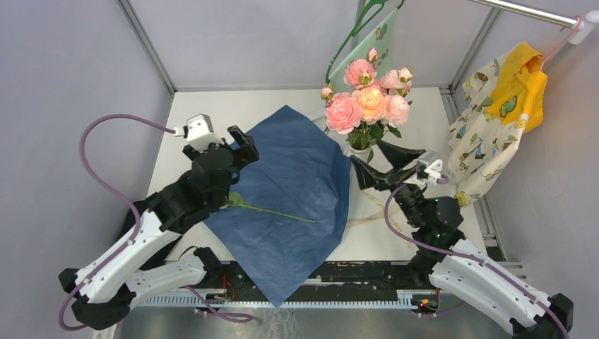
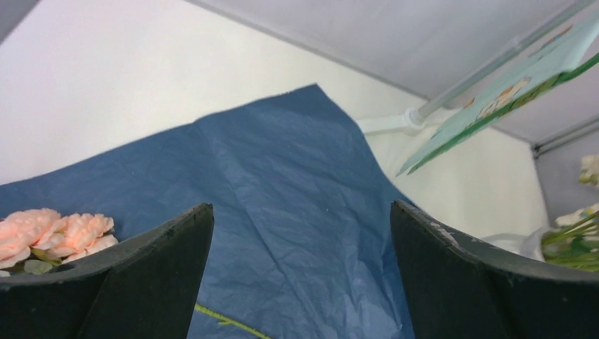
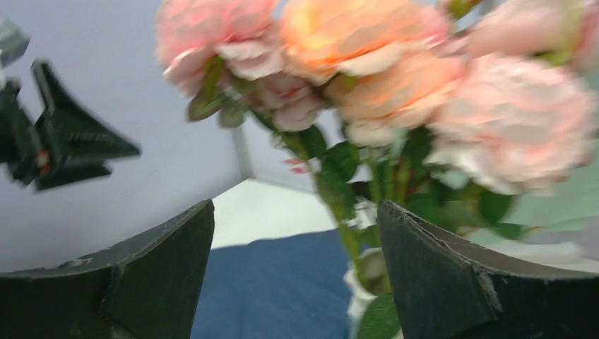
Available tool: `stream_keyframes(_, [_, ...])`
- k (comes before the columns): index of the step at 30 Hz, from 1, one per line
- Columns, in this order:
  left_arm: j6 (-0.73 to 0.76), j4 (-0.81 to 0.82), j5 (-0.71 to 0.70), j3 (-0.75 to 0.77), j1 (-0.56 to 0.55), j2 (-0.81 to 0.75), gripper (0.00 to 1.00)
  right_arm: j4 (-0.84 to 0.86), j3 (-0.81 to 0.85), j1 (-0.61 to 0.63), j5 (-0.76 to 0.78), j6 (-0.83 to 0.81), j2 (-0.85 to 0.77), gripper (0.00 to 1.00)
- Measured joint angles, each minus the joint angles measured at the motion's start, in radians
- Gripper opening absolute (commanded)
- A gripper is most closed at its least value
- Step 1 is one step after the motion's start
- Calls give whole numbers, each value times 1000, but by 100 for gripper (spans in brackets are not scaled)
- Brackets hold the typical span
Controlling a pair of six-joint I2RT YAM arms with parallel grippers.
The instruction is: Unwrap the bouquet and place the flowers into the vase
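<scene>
We are keeping the right hand [image 1: 371, 159] released, jaws wide and gripping nothing, just beside the vase [image 3: 357, 300] just right of centre at the back of the worktop [image 1: 212, 106]. The flowers [image 1: 364, 102] are already standing in that vase, blooms upright above the hand. The left hand [image 1: 244, 145] is likewise released and empty, hovering over the left part of the blue paper [image 1: 289, 191], which is lying spread flat, navy side up.

We are judging the unwrapping as done and the placing as nearly done: one loose rose [image 2: 49, 233] is lying on the paper, its bloom under the left arm and its stem [image 1: 275, 210] pointing right. The next move is calling for a pinch on that thin stem without gathering paper, then a lift toward the vase mouth.

The paper's near corner is overhanging the worktop's near edge. The cream ribbon [image 1: 367, 212] is trailing between paper and right arm. A green cloth [image 1: 367, 35] is hanging close behind the blooms and a printed garment [image 1: 494, 127] at the right, so open room is lying mainly over the paper.
</scene>
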Motion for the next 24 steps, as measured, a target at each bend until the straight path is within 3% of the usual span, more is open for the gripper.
stream_keyframes(3, [27, 1, -39, 32, 0, -49, 100, -27, 13, 54, -67, 35, 56, 89])
stream_keyframes(9, [59, 1, -119, 83, 0, -185, 100, -100, 17, 389, -12, -22, 195, 89])
stream_keyframes(12, [58, -16, -162, 101, 1, -233, 100, -121, 59, 497, 5, -54, 300, 89])
stream_keyframes(17, [57, -72, -185, 117, 1, -254, 100, -194, 244, 575, 7, -76, 552, 85])
stream_keyframes(24, [53, -133, -191, 119, 1, -303, 100, -375, 594, 586, 33, -76, 989, 80])
